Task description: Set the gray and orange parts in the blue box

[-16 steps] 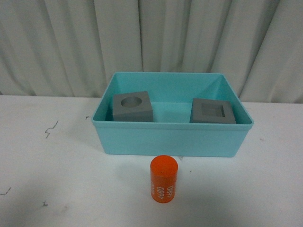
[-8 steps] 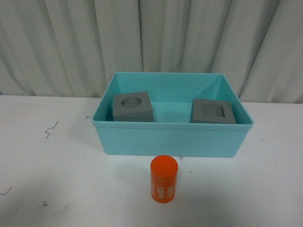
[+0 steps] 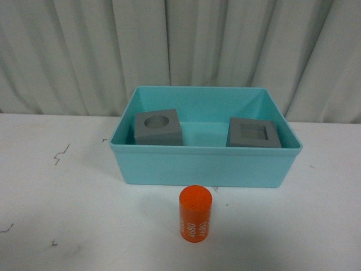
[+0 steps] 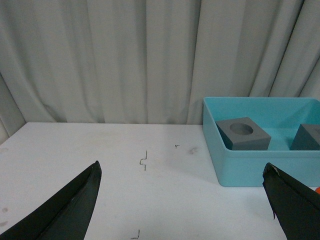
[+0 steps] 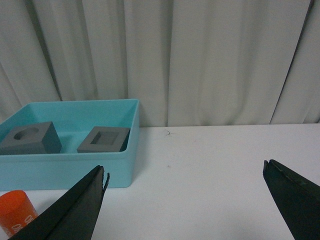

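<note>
The blue box (image 3: 203,166) stands in the middle of the white table. Inside it sit two gray cubes: one with a round recess (image 3: 158,127) at the left, one with a square recess (image 3: 253,134) at the right. The orange cylinder (image 3: 195,213) stands upright on the table just in front of the box, white print on its side. Neither arm shows in the front view. My left gripper (image 4: 182,192) is open over bare table, left of the box (image 4: 250,167). My right gripper (image 5: 185,192) is open over bare table, right of the box (image 5: 70,167) and the orange cylinder (image 5: 15,212).
A pleated pale curtain (image 3: 180,45) closes off the back of the table. Small dark marks (image 3: 59,155) dot the white tabletop at the left.
</note>
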{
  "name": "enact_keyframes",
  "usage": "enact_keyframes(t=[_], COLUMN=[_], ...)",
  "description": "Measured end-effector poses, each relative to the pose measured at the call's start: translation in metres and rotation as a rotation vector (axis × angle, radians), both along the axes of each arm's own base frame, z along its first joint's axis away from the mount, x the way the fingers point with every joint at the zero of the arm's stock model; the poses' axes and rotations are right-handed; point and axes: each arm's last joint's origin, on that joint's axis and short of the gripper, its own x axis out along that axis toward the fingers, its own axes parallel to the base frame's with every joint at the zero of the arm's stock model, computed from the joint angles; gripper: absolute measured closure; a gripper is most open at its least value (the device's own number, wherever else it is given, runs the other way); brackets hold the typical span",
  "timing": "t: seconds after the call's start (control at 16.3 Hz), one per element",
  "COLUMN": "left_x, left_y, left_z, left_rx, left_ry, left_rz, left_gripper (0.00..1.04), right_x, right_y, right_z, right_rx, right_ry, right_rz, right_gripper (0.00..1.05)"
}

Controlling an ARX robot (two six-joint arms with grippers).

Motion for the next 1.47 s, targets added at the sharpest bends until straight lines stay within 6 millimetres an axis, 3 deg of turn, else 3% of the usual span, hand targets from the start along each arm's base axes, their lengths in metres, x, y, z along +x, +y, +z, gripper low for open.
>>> enact_keyframes(t=[0.12,0.25,0.31,0.43,0.61,0.8,0.98,1.23,1.47], left_x=[0.0,0.0,0.0,0.0,0.0,0.0,0.0,0.0,0.0], left_y=[0.0,0.0,0.0,0.0,0.0,0.0,0.0,0.0,0.0], left_z=[0.0,0.0,0.0,0.0,0.0,0.0,0.0,0.0,0.0], left_rx=[0.0,0.0,0.0,0.0,0.0,0.0,0.0,0.0,0.0], left_ry=[0.0,0.0,0.0,0.0,0.0,0.0,0.0,0.0,0.0], left_rz=[0.0,0.0,0.0,0.0,0.0,0.0,0.0,0.0,0.0], left_gripper=[0.07,0.07,0.07,0.07,0.07,0.07,0.07,0.07,0.07], right_x=[0.004,0.027,0.042,0.09,0.166,0.213,0.225,0.222,0.225], right_y=[0.004,0.01,0.017,0.04,0.078,0.113,0.141,0.169,0.175], right_z=[0.001,0.044,0.059,0.076,0.077,0.064,0.029,0.009,-0.019], right_rx=[-0.005,0.039,0.062,0.125,0.195,0.202,0.131,0.03,-0.095], right_ry=[0.123,0.016,-0.008,0.091,0.406,0.661,0.856,0.958,1.011], right_rz=[-0.04,-0.001,0.044,0.178,0.327,0.423,0.477,0.6,0.612], right_gripper=[0.06,0.06,0.06,0.06,0.06,0.06,0.06,0.06,0.06])
